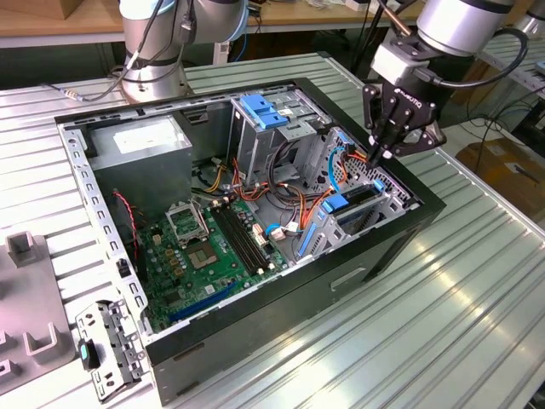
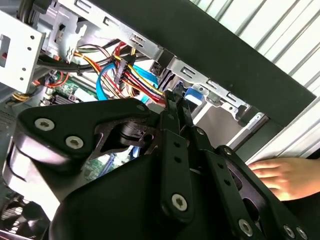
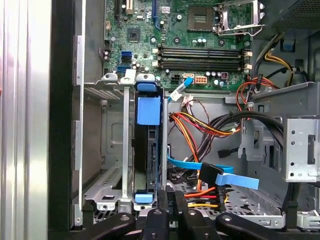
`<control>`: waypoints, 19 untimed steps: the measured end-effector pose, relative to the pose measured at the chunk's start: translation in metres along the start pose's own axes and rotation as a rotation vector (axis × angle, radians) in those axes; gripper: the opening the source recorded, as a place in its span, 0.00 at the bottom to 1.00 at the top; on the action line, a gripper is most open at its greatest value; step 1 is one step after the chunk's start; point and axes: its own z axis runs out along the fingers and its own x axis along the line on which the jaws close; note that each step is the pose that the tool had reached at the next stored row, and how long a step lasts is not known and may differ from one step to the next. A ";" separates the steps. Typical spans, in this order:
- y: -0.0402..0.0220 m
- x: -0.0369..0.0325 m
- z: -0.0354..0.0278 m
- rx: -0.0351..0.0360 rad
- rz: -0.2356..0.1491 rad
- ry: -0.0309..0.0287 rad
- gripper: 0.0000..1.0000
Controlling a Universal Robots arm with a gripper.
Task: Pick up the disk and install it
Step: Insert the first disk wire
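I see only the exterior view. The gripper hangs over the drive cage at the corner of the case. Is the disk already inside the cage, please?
Observer: Yes. In the first wrist view the disk stands on edge in a slot of the drive cage, with its blue tab toward the motherboard.
Operator: Does the gripper hold it?
Observer: No. In the second wrist view the gripper is shut, with nothing between its fingers.
Operator: Is somebody near the case?
Observer: Yes. The second wrist view shows a hand just outside the case's outer wall.
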 end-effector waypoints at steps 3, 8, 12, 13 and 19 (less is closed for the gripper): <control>0.0000 0.0000 0.0002 -0.0001 0.048 -0.0005 0.17; 0.0072 0.0000 0.0010 0.0000 0.054 -0.0005 0.17; 0.0144 0.0035 0.0075 0.0035 -0.038 0.0002 0.17; 0.0144 0.0035 0.0075 0.0047 -0.038 0.0002 0.17; 0.0144 0.0035 0.0075 0.0060 -0.038 0.0002 0.17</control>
